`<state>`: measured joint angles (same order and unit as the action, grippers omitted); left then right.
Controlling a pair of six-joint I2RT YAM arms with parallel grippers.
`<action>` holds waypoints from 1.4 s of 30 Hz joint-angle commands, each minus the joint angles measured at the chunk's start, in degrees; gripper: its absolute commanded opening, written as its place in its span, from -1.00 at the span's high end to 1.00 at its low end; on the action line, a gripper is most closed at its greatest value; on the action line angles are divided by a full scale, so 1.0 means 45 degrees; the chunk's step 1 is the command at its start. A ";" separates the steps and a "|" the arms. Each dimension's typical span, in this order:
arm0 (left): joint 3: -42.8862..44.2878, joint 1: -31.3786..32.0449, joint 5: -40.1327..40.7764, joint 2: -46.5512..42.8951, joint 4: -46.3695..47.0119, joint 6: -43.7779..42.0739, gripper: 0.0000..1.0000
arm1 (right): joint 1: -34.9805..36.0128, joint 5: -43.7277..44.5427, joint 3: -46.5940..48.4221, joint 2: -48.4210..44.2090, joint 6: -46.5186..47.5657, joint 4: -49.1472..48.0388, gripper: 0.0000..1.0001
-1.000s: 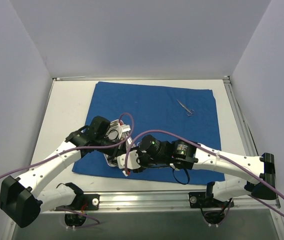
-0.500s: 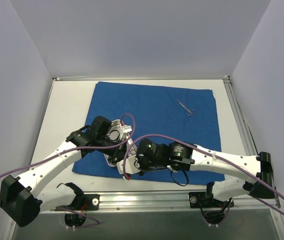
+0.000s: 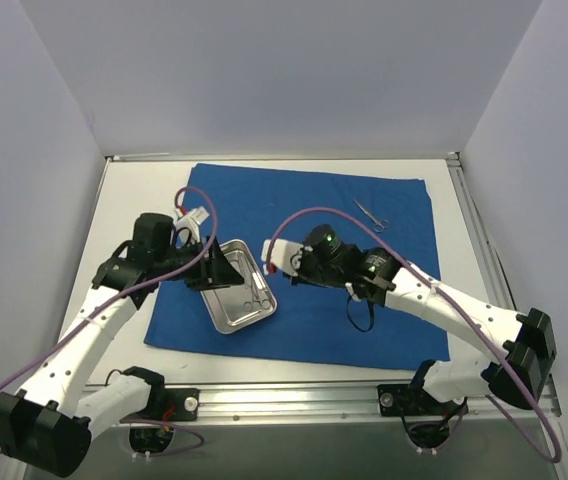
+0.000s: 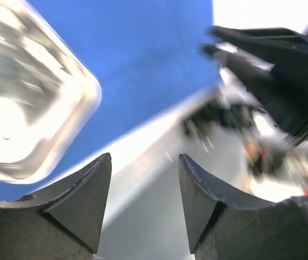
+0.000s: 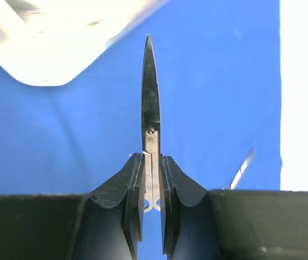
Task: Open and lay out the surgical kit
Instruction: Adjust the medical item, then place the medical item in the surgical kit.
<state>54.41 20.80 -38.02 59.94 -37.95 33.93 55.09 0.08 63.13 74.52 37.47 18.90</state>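
We see two arms of white shells joined by black housings, the left arm (image 3: 89,330) and the right arm (image 3: 459,308). A purple cable (image 3: 309,211) arcs back from behind each claw. Red connectors (image 3: 197,214) cap the cables beside the claws. A green light (image 3: 326,237) glows just behind the right gripper (image 5: 151,158); its fingers (image 5: 122,187) are matte black wedges, as are those of the left gripper (image 4: 145,160).

One blue cloth (image 3: 314,200), one steel tray (image 3: 229,312), scissors (image 5: 150,108) and several other slim instruments (image 3: 371,214).

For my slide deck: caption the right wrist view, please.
Right gripper clamps closed scissors above the blue cloth, steel tray corner at upper left.
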 commanded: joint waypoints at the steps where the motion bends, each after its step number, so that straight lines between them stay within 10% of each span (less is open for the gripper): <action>1: 0.0662 -0.0597 0.3152 -0.0683 0.0542 -0.0450 -0.23 | -0.2213 -0.0174 0.0091 0.0157 -0.0924 -0.1208 1.00; 20: 0.1678 0.0105 0.2317 0.1581 0.0935 -0.2502 -0.24 | -0.9722 -0.0330 0.7958 1.0738 -0.0538 0.0542 1.00; 42: 0.2147 0.0066 0.2043 0.3046 0.0778 -0.3009 -0.24 | -1.0660 -0.2302 0.8880 1.1838 0.0579 0.1582 1.00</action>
<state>61.28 21.06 -27.38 73.45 -35.68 21.21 7.49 -9.30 100.60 126.76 40.12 23.16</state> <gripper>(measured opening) 0.619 0.137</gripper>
